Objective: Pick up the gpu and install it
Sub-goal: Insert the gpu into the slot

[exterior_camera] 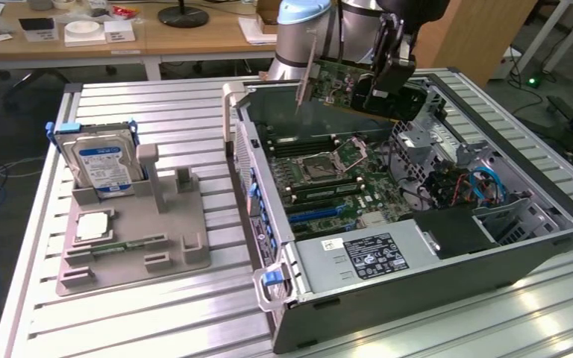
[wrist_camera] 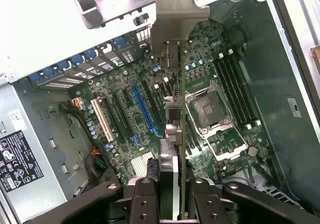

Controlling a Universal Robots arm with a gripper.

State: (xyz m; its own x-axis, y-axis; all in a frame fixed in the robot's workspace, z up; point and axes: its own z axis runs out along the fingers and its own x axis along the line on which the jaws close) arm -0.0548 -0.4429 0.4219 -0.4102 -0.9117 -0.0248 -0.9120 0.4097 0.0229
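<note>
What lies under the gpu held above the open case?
Under the gpu: the motherboard, blue slot and CPU socket either side. The strip directly beneath its edge is covered.

gpu (exterior_camera: 345, 76) with pale metal bracket (exterior_camera: 307, 67), ribbed metal table (exterior_camera: 147, 321), matt grey plastic holder (exterior_camera: 167, 224)

On the slatted metal table (exterior_camera: 147, 313) I work over, a grey holder (exterior_camera: 167, 224) carries a hard drive (exterior_camera: 105, 165) standing upright at its far end, with a pale square chip (exterior_camera: 92, 226) and a green memory stick (exterior_camera: 127, 245) lying flat nearer the front. Just beside it, on the exterior view's right, I see an open computer case (exterior_camera: 416, 298); its motherboard (exterior_camera: 336, 179) shows a processor socket (wrist_camera: 210, 107), a long blue slot (wrist_camera: 145, 112) and a white slot (wrist_camera: 101, 120), with a labelled power supply (exterior_camera: 366, 257) at the near end and blue and red cables (exterior_camera: 471, 186) close by
</note>
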